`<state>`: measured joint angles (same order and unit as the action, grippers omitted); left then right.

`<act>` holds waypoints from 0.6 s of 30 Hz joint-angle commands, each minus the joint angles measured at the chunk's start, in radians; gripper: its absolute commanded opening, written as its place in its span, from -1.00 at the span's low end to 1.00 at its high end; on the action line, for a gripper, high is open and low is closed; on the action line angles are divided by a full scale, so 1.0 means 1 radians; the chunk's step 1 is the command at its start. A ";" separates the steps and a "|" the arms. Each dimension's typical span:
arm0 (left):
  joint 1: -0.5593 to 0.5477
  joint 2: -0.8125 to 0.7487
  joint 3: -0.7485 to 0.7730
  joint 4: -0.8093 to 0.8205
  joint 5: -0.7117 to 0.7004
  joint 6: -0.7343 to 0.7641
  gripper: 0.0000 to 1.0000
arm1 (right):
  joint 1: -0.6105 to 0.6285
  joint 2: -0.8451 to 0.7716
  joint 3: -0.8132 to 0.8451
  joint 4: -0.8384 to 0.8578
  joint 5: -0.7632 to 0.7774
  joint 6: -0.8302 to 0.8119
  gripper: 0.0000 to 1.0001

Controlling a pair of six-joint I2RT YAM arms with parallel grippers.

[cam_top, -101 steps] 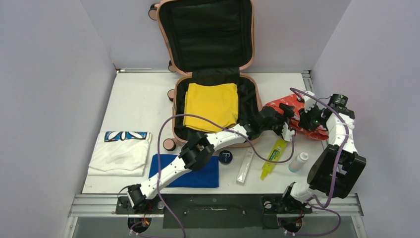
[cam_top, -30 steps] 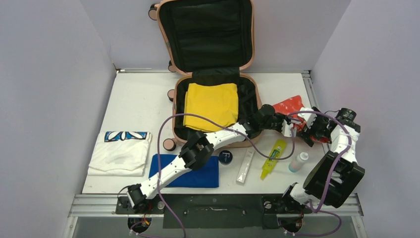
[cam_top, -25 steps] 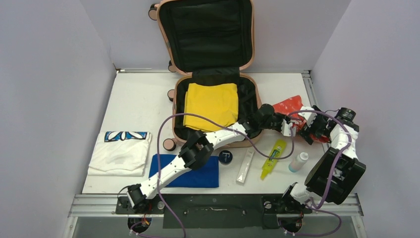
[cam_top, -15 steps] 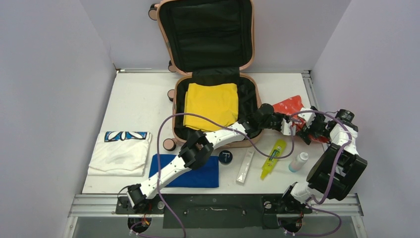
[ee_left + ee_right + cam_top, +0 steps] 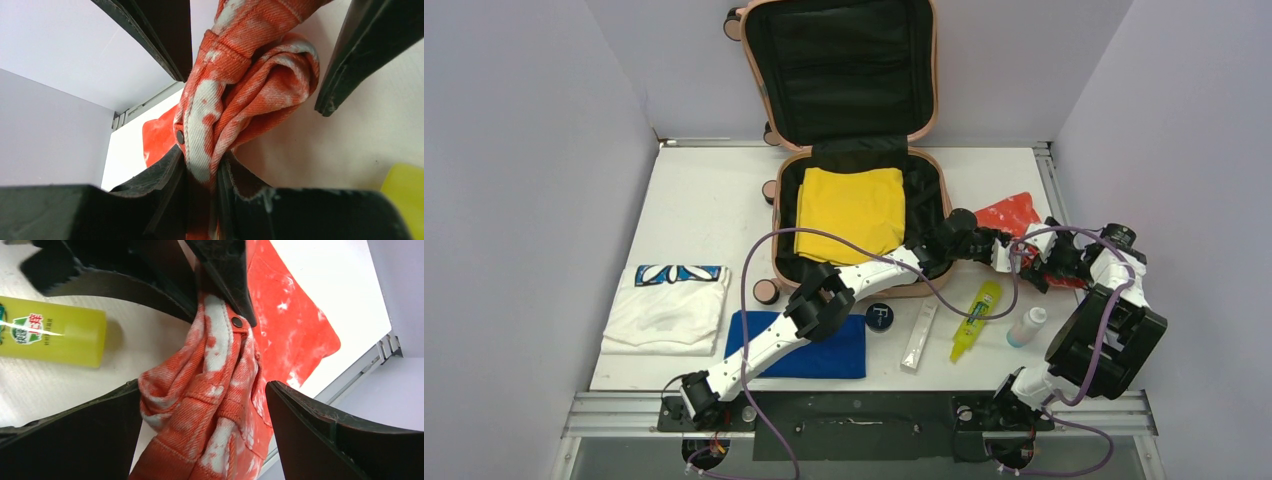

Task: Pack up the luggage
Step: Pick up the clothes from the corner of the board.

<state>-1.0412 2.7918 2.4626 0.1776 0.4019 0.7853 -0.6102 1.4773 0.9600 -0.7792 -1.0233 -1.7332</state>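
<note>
Right end effector (image 5: 202,390) gapes wide around the bunched red garment (image 5: 220,405), probably to regrip it; left end effector (image 5: 202,182) pinches its hem narrowly, holding it raised. Beyond, the luggage (image 5: 844,60) lies open at the far edge of the worktop (image 5: 704,200), yellow cloth (image 5: 849,210) inside

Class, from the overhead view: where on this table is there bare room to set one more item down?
Largest bare patch: far-left table, bordered by the left wall, the luggage and the white shirt. A narrow strip lies beyond the red garment. Crowded: right of the luggage, with the left gripper, right gripper, yellow tube and small bottle around it.
</note>
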 commanded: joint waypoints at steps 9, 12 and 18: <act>-0.004 -0.085 0.040 0.117 0.072 -0.083 -1.00 | 0.000 -0.004 -0.023 0.226 -0.099 0.157 -0.47; -0.003 -0.093 0.034 0.121 0.069 -0.086 -1.00 | -0.002 -0.006 -0.008 0.232 -0.095 0.189 -0.89; 0.006 -0.137 0.023 0.131 0.008 -0.114 0.97 | -0.012 -0.065 0.032 0.460 -0.044 0.564 -0.89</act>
<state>-1.0378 2.7903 2.4626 0.2066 0.4046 0.7288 -0.6098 1.4773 0.9257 -0.5610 -1.0489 -1.4578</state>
